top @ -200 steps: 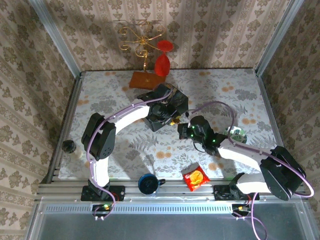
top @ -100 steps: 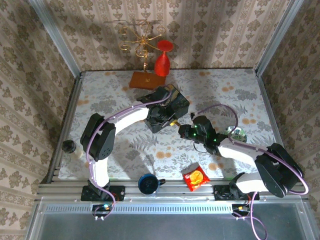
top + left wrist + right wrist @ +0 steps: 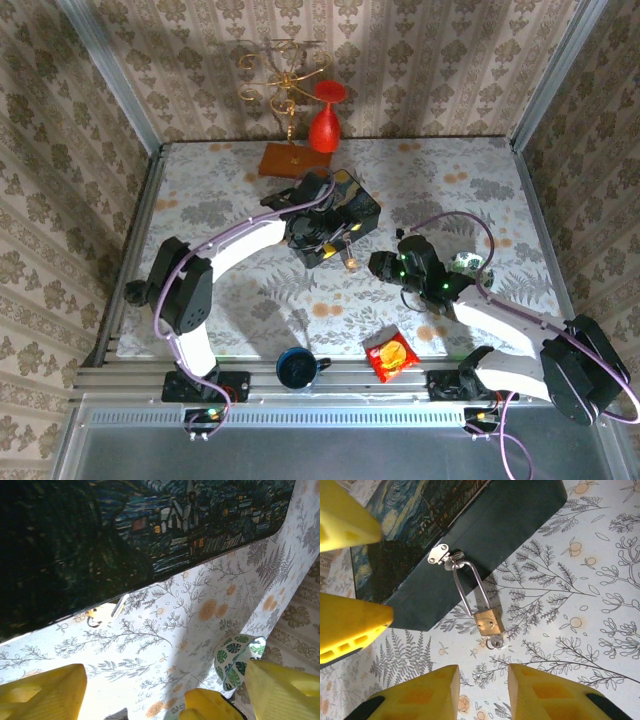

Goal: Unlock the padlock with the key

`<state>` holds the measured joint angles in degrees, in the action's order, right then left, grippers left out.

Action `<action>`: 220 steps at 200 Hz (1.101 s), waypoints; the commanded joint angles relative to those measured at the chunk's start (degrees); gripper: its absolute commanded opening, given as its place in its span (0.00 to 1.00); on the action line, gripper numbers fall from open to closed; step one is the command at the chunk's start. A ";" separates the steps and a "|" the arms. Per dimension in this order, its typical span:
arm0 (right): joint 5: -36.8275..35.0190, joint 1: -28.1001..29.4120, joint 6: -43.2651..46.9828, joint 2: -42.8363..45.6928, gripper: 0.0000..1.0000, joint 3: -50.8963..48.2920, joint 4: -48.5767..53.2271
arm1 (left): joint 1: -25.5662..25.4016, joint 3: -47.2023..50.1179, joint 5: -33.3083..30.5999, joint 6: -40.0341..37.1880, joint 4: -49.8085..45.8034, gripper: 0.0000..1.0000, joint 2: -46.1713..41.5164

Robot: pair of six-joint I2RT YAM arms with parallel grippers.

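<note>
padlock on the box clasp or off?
On: the padlock is hooked by its shackle through the clasp on the box, body on the table. Unlocked or not: cannot tell.

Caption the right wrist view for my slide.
Small brass padlock hooked through the silver clasp of the dark-blue box, lying on the floral tabletop, right gripper poised with jaws parted.
</note>
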<state>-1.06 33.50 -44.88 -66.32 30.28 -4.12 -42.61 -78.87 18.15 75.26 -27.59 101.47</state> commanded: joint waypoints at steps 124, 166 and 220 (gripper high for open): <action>21.65 -9.81 5.83 -25.39 0.29 14.63 -8.45 | 4.78 14.60 -33.51 -29.97 9.54 1.00 -20.56; 23.69 -10.28 7.95 -29.62 0.29 16.83 -8.54 | 6.18 11.85 -35.86 -42.00 9.03 1.00 -15.10; 23.27 -10.34 8.41 -31.43 0.29 16.91 -9.27 | 6.66 10.42 -38.25 -45.51 7.78 1.00 -8.54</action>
<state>20.91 23.24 -37.67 -96.20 45.69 -12.08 -36.60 -66.28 -17.34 34.00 -18.85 91.39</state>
